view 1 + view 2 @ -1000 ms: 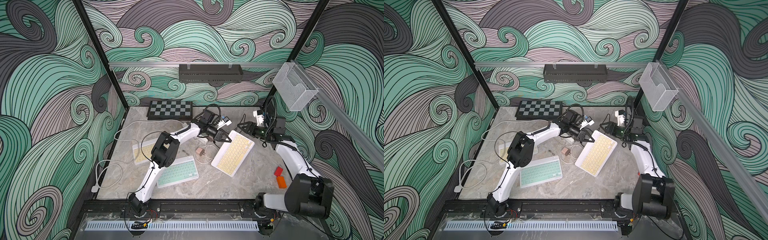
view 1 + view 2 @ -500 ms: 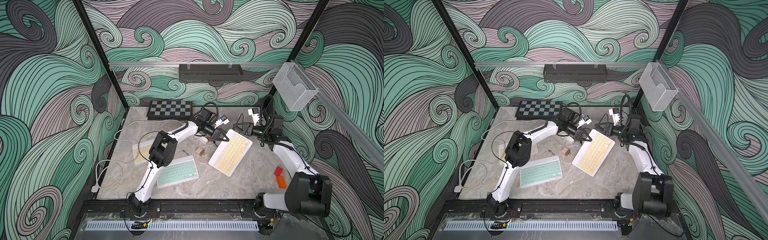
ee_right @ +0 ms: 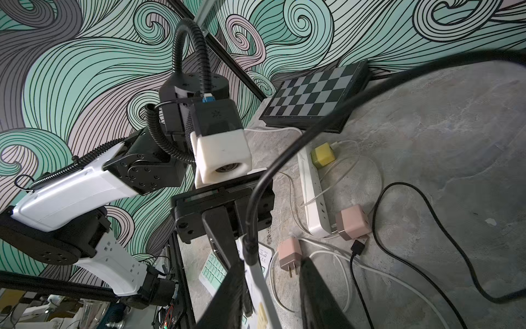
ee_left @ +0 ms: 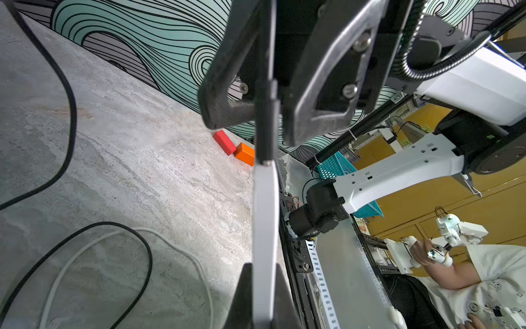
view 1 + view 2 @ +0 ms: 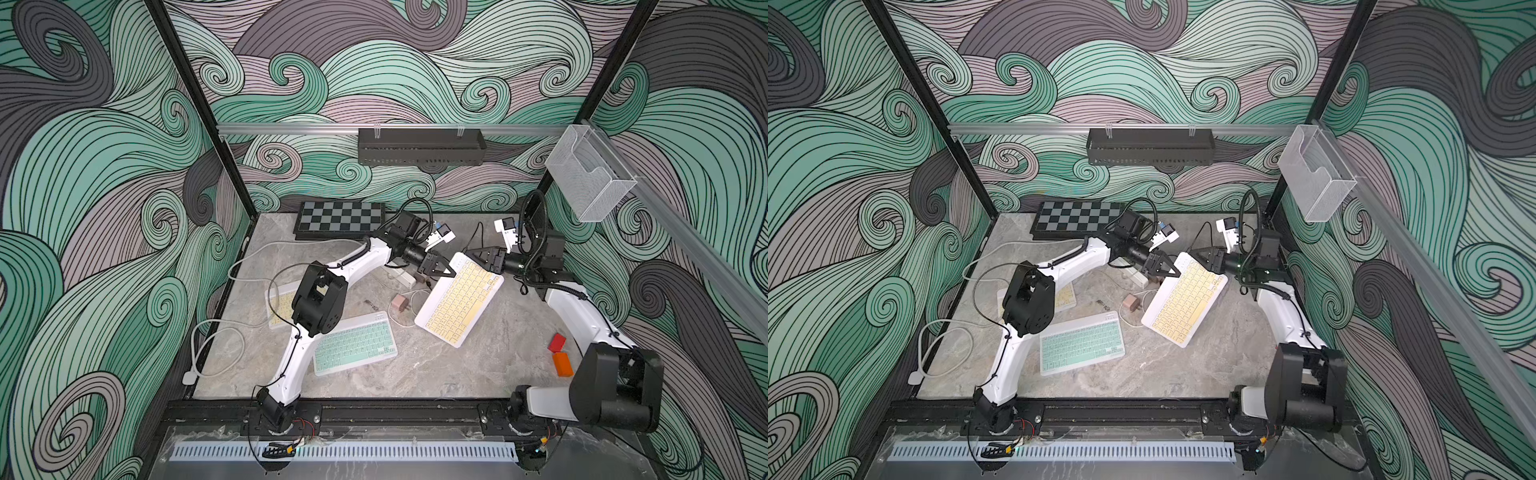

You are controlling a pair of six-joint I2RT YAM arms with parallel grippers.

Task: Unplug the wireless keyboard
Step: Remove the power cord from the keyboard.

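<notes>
Swirling teal and grey walls enclose a grey marble counter (image 5: 457, 374) strewn with keyboards and cables. Near its middle in both top views lies the yellow-keyed keyboard (image 5: 459, 301) (image 5: 1183, 305), set at a slant with its far end raised off the counter. The left fingers (image 5: 444, 270) are closed tight on that raised end; the left wrist view shows the white board edge-on, pinched between them (image 4: 242, 299). The right fingers (image 5: 478, 254) come in from the opposite side at the same far edge. They stand narrow, straddling the black plug (image 4: 266, 119) seated in the keyboard's edge. The right wrist view shows a gap between one finger (image 3: 316, 293) and the board, so they are not clamped on it. A black cable (image 3: 284, 148) arcs away from the plug over the counter.

A mint keyboard (image 5: 353, 343) lies flat nearer the front, and a second yellow keyboard (image 5: 280, 303) sits partly under the left arm. Beside the raised keyboard are a white power strip (image 3: 311, 193) and two pink chargers (image 3: 353, 223) (image 3: 290, 252). A chessboard (image 5: 338, 218) rests against the back wall. A red block (image 5: 557, 343) and an orange block (image 5: 562, 363) sit together by the right arm.
</notes>
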